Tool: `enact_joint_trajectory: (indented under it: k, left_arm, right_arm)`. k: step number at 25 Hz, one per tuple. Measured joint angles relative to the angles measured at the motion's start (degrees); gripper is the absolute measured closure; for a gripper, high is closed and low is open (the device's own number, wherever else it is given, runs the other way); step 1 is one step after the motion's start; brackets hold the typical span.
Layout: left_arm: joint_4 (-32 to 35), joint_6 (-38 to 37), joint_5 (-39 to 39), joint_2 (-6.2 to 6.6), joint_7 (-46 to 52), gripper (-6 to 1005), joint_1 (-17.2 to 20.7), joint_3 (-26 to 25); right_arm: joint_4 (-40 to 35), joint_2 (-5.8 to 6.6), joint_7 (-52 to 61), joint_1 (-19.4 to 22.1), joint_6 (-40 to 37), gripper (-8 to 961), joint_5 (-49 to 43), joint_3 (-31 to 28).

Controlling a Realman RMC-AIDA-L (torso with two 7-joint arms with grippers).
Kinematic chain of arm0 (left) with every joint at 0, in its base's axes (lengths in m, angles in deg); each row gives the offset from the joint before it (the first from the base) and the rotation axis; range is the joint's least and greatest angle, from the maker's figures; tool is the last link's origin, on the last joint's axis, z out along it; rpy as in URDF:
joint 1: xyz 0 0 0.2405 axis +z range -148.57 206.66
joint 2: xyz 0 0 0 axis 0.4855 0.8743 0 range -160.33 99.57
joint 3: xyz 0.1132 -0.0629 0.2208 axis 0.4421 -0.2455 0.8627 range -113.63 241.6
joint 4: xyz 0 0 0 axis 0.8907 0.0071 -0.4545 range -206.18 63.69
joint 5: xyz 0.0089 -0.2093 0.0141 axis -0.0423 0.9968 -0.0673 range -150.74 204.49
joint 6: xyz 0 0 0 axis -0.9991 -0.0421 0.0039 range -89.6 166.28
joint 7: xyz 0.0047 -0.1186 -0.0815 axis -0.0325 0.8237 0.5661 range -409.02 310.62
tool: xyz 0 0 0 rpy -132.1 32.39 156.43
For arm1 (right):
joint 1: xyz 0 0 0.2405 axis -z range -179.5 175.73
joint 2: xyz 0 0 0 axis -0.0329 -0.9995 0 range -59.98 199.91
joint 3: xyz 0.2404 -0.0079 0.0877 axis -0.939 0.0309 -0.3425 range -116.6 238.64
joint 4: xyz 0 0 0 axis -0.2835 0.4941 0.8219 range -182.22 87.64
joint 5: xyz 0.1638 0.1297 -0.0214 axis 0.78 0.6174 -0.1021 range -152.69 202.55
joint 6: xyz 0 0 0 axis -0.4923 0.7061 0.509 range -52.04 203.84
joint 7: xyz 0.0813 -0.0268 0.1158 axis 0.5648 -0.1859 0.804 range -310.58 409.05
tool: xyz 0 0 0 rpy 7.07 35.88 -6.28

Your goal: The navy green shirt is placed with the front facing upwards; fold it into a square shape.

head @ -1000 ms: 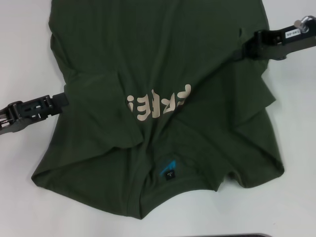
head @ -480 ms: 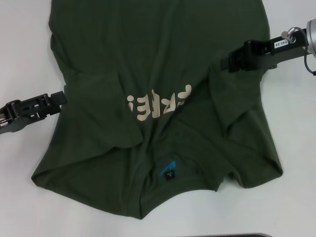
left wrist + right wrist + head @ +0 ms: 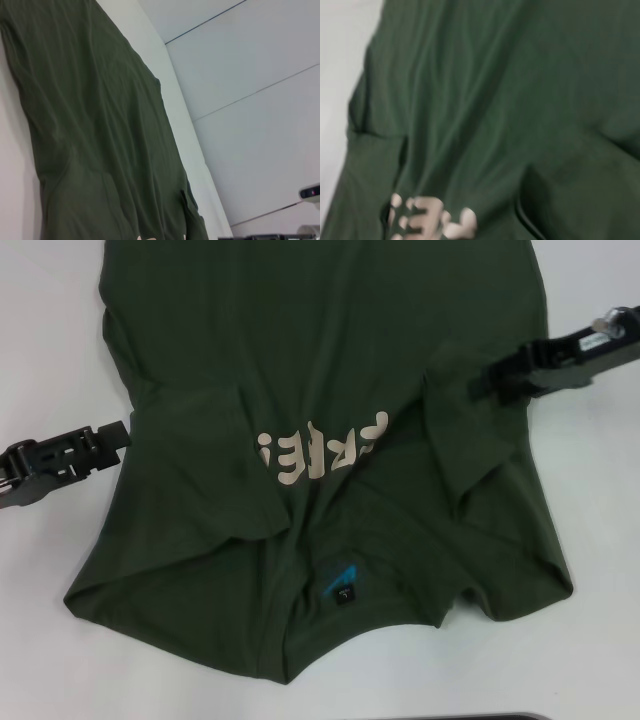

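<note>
We are looking at a large dark olive-green short-sleeved cotton shirt (image 3: 330, 410) lying spread over the white surface (image 3: 50, 330), front up, with its beige chest lettering (image 3: 320, 452) showing and its small blue neck label (image 3: 340, 585) on the side nearest us.

Left of the lettering, we are seeing our black left end effector (image 3: 118, 436) raised above the surface at the shirt's left edge; we cannot tell how far its fingers are parted or whether they have any fabric. The left sleeve is already lying folded in over the body, its edge reaching close to the lettering, though the cloth there is rumpled rather than flat.

Right of the lettering, a fold of fabric is lying turned inward, with a raised crease running down toward the collar. Our black right end effector (image 3: 482, 383) is hovering over the shirt's right part, above that fold; we cannot tell whether it is open, but it is not gripping anything.

We are judging the task as early to midway: both sides are brought in, loosely, while the long body beyond the lettering is still lying unfolded. The side folds seem to need tidying, and the lengthwise folds that would make a square are not yet done.
</note>
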Motion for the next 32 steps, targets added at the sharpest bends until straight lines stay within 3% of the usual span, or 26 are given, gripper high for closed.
enact_joint_trajectory:
  k: [3, 7, 27, 32]
  left_arm:
    - [0.0, 0.0, 0.0, 0.03, 0.0, 343, 0.1, -0.3]
    - [0.0, 0.1, 0.0, 0.10, 0.4, 343, 0.2, -0.9]
    - [0.0, 0.3, 0.0, 0.25, 1.3, 344, 0.5, -4.3]
    - [0.0, 0.3, 0.0, 0.24, 1.3, 343, 0.5, -4.3]
  right_arm:
    - [-1.3, 0.91, 0.6, 0.5, -2.4, 380, -1.2, 0.0]
    - [-2.1, 1.07, 0.7, 1.7, -3.9, 381, -1.3, -0.1]
    - [-0.4, -2.32, 0.7, 1.5, -2.1, 370, -1.5, 2.0]
    - [-0.4, -2.50, 0.8, 1.3, -1.6, 366, -1.5, 4.9]
